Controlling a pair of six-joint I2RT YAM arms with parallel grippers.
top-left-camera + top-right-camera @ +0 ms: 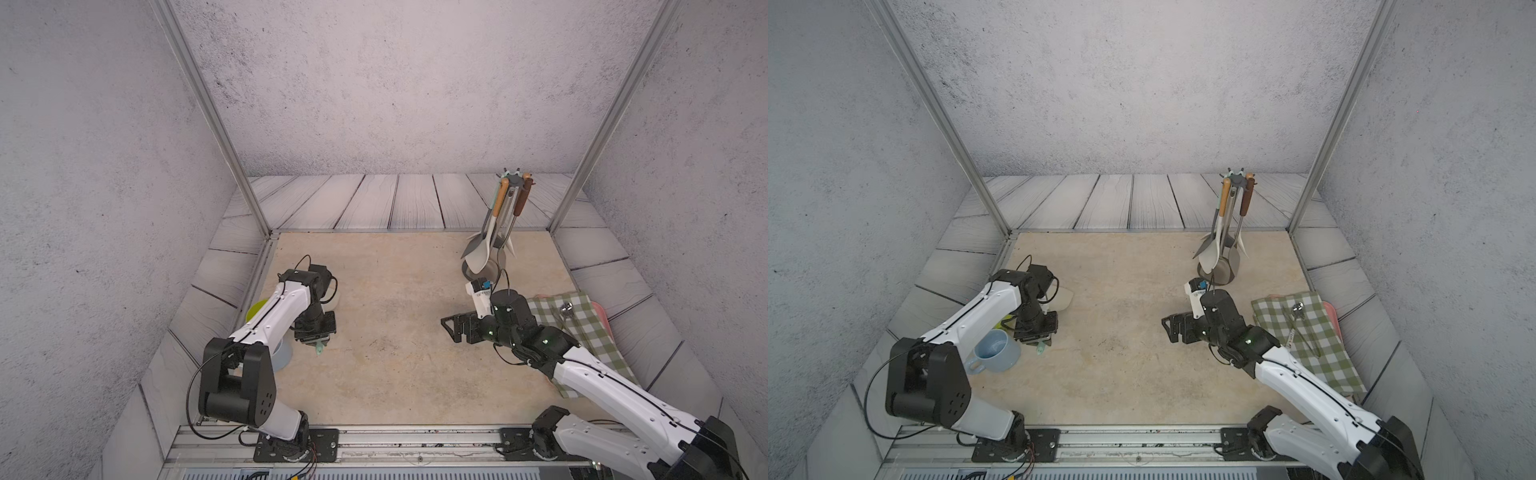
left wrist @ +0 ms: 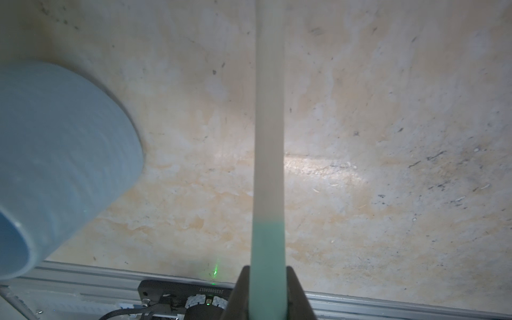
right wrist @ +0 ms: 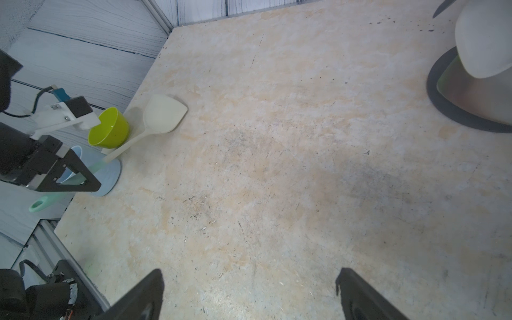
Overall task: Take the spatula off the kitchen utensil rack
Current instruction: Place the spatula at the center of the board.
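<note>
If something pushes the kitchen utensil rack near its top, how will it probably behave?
The kitchen utensil rack is tall on a thin pole, so a high push would probably tip it. Its round base looks flat and wide, which may resist a low push. The hanging utensils would likely swing.

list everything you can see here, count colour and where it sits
spatula: one, cream blade, mint-green handle, off the rack, blade beside the bowl
utensil rack: one, dark grey, back right of the table
hanging utensils: several, cream, grey, wood-handled, on the rack
mug: one, light blue, left side by the left arm
bowl: one, lime green, left edge
cloth: one, green-and-white check, right side
metal utensil: one, silver, on the cloth, kind unclear
table: one, beige
left gripper: one, black, shut on the spatula's handle
right gripper: one, black, open, in front of the rack
</note>
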